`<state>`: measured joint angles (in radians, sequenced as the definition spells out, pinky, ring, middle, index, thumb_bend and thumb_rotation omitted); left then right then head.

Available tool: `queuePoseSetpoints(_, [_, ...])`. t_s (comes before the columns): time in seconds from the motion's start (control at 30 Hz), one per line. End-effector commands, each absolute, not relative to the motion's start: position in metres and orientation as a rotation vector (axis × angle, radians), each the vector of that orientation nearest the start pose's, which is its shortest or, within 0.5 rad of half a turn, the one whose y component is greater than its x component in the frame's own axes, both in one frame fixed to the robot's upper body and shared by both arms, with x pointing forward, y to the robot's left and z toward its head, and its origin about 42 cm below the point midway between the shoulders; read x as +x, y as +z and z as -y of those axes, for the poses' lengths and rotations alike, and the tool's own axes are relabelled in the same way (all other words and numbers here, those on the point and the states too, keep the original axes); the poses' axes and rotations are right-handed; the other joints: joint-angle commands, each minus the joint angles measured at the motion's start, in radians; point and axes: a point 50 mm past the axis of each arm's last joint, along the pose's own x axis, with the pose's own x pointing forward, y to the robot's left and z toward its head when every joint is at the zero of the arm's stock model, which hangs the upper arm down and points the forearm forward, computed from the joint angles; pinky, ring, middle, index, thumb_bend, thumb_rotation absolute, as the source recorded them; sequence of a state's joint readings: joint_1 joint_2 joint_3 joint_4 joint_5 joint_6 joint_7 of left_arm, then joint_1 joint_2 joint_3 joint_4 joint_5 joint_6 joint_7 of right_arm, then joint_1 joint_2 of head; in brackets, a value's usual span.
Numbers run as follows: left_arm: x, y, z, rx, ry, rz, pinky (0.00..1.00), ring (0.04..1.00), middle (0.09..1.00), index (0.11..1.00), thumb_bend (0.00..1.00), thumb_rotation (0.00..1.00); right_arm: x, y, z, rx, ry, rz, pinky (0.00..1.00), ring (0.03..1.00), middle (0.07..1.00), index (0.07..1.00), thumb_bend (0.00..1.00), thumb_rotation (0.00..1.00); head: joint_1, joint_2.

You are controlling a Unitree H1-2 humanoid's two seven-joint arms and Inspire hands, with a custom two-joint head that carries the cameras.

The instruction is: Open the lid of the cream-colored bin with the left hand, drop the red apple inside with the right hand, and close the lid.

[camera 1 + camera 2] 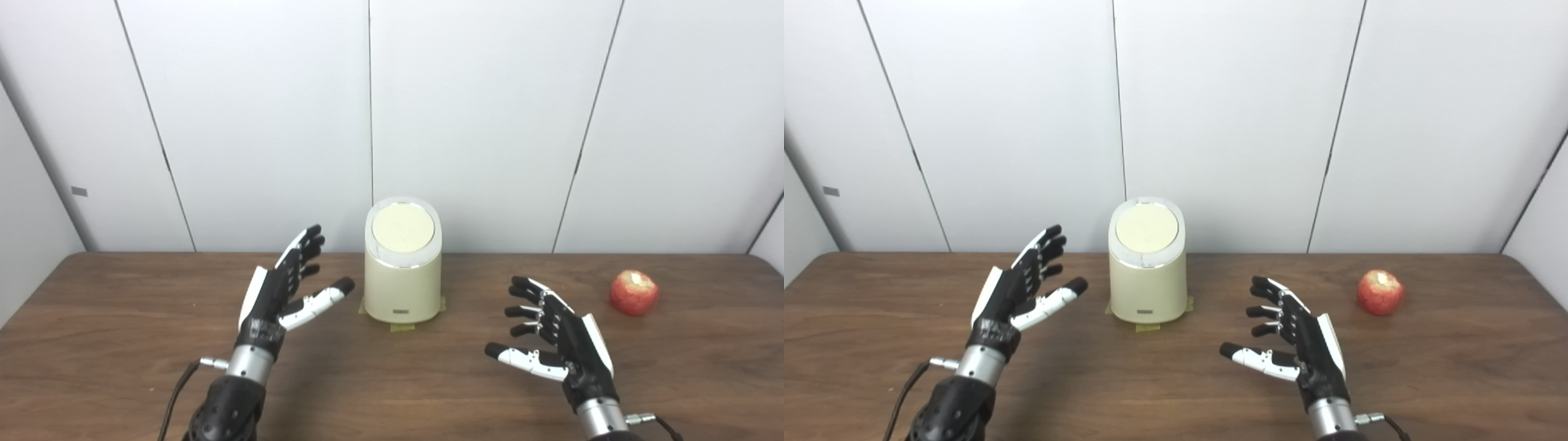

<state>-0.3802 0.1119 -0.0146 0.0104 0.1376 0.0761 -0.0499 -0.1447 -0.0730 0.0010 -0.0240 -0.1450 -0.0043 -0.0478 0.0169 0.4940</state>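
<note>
The cream-colored bin [402, 278] stands upright at the back middle of the table, its round lid [403, 228] shut flat on top. The red apple [634, 293] lies on the table at the right, apart from both hands. My left hand [288, 288] is open, fingers spread, just left of the bin and not touching it. My right hand [554, 334] is open and empty, palm turned inward, between the bin and the apple, nearer the table's front.
The brown wooden table [122, 343] runs across the view, with white wall panels close behind the bin. Small pieces of tape [401, 327] show under the bin's base. A cable [174, 395] hangs from the left wrist.
</note>
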Motion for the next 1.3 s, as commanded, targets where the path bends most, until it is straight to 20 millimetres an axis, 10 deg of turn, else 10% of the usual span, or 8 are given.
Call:
queuePoseSetpoints(0.0, [0.407,0.253,-0.204,0.289,-0.077,0.381,1.0,0.999,0.999,0.999,0.92,0.45,0.34,0.169,0.221,-0.202,-0.017,0.288,0.55,0.689,0.804,0.801,0.76,0.15,0.001,0.0])
queuePoseSetpoints(0.6, [0.473,0.305,-0.17,0.452,-0.089,0.387,0.98,1.0,1.0,1.0,1.0,0.38,0.34,0.171,0.217,-0.178,-0.025,0.305,0.52,0.676,0.803,0.804,0.7,0.1,-0.002,0.003])
queuePoseSetpoints(1.27, [0.513,0.295,-0.158,0.666,-0.062,0.32,0.85,1.0,1.0,1.0,0.99,0.25,0.336,0.173,0.204,-0.144,-0.032,0.307,0.51,0.675,0.805,0.805,0.67,0.09,-0.027,0.009])
